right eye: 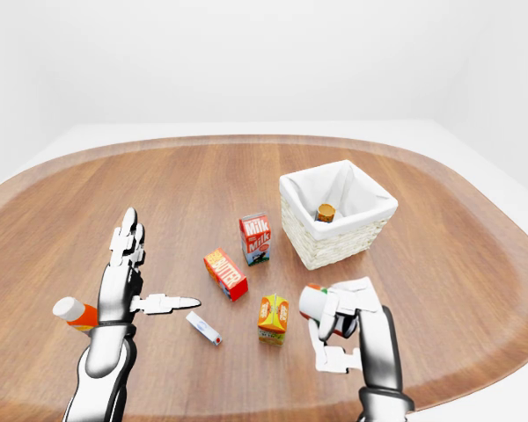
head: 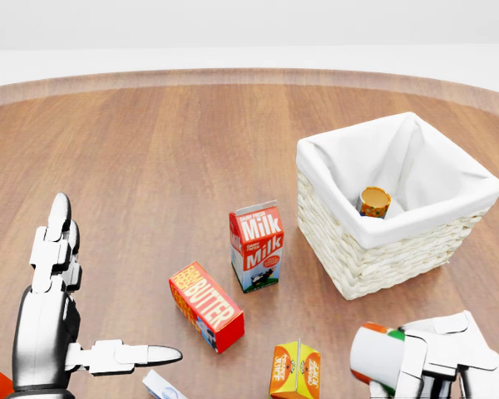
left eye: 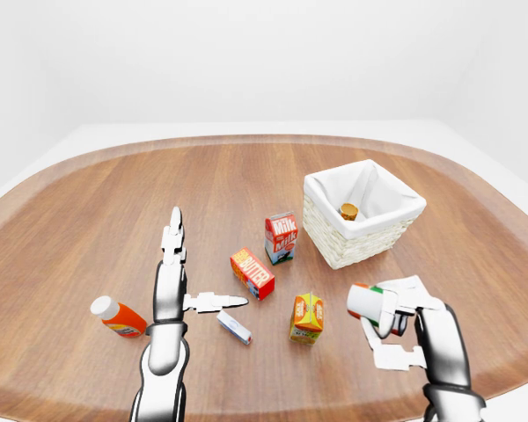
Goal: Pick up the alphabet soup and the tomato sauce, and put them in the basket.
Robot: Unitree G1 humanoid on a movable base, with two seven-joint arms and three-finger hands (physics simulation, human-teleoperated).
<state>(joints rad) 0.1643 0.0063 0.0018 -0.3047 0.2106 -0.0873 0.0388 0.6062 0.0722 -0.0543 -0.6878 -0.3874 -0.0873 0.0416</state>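
Observation:
My right hand (head: 420, 366) is at the bottom right of the head view, shut on a can (head: 374, 353) that lies tilted, white end to the left. Its label is red and green, so I take it for the tomato sauce. It hangs above the table, below the wicker basket (head: 391, 258) with its white cloth lining. Inside the basket stands another can (head: 373, 201) with an orange-brown top, probably the alphabet soup. My left hand (head: 100, 299) is at the lower left, fingers spread flat and open, with nothing in it.
A milk carton (head: 256, 245) stands left of the basket. Below it lie a red butter box (head: 205, 306), an orange juice carton (head: 295, 371) and a small white-blue box (head: 162, 386). An orange bottle (left eye: 117, 317) with a white cap lies left of my left arm.

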